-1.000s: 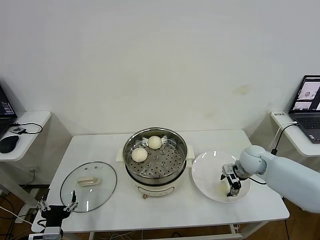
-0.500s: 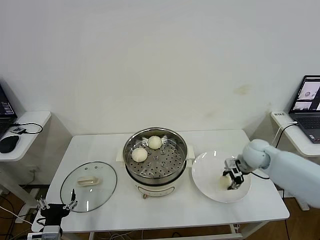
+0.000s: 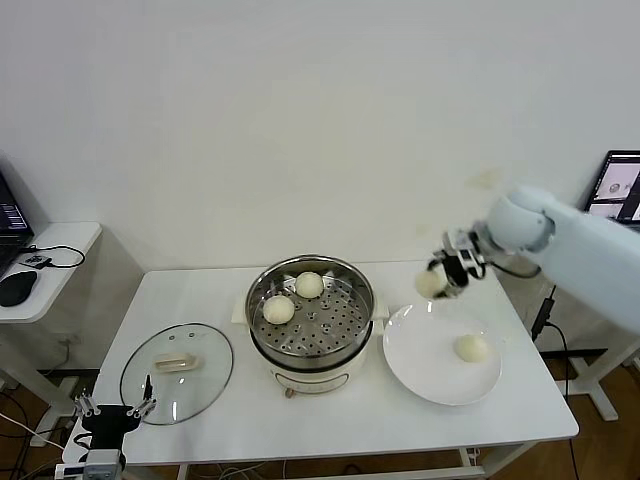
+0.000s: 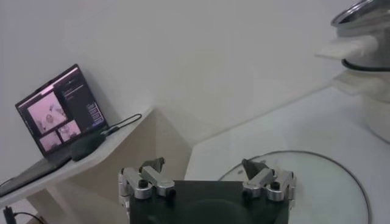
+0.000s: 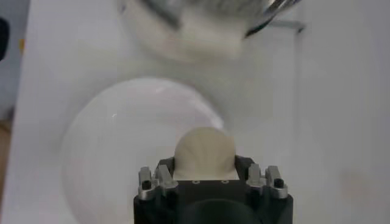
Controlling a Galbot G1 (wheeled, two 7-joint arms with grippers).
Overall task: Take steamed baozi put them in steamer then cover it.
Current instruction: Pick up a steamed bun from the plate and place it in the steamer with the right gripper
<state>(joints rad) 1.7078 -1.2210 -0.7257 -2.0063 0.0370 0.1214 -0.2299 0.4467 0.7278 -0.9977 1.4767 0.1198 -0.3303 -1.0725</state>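
The right gripper [image 3: 446, 272] is clenched around one steamed baozi [image 3: 430, 284], raised above the far edge of the white plate [image 3: 420, 362]. The steamer [image 3: 311, 312] sits to the robot's left of it, two buns inside. One bun lies on the plate. The left gripper [image 3: 112, 412], released, waits near the glass lid [image 3: 177, 374].

The baozi [image 5: 204, 150] pinched in my right claw [image 3: 445, 276] looks smooth, matt dough. Below my claw, the plate [image 3: 420, 345] is glossy white; beside it, the steamer [image 3: 310, 305] is shiny perforated steel.
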